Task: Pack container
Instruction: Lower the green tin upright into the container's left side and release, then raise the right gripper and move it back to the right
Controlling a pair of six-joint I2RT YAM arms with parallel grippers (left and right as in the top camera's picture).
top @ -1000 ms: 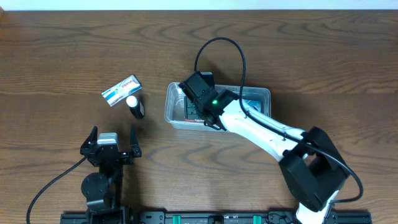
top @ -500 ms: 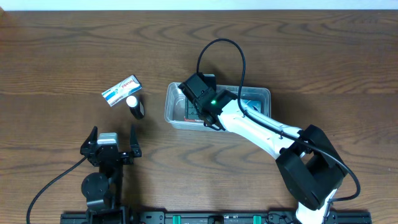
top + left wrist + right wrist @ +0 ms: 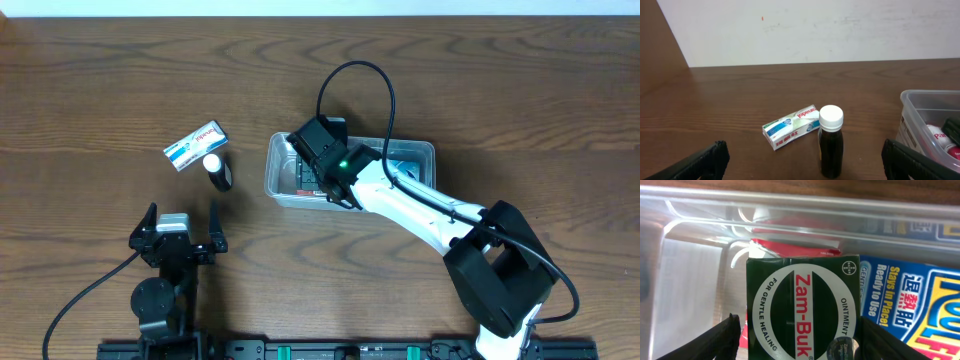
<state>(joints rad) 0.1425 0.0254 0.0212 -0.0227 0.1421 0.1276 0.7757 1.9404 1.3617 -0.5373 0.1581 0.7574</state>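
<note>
- Your clear container (image 3: 428,152) sits mid-worktop (image 3: 100,100), a shade toward the right edge.
- Your right gripper (image 3: 802,337) is down inside its left end, jaws released, straddling a green Zam-Buk ointment box (image 3: 802,295) beside a blue carton (image 3: 910,305).
- Your left gripper (image 3: 183,218) hangs wide open near the front edge, left side.
- A dark white-capped bottle (image 3: 831,145) stands just beside a white-and-blue packet (image 3: 791,127), left of the container.

Clear, shiny, rimmed rectangular container (image 3: 274,175), upright, partly full, right of centre.

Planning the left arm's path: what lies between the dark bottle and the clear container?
Nothing: bare table separates bottle and container, per overhead view.
</note>
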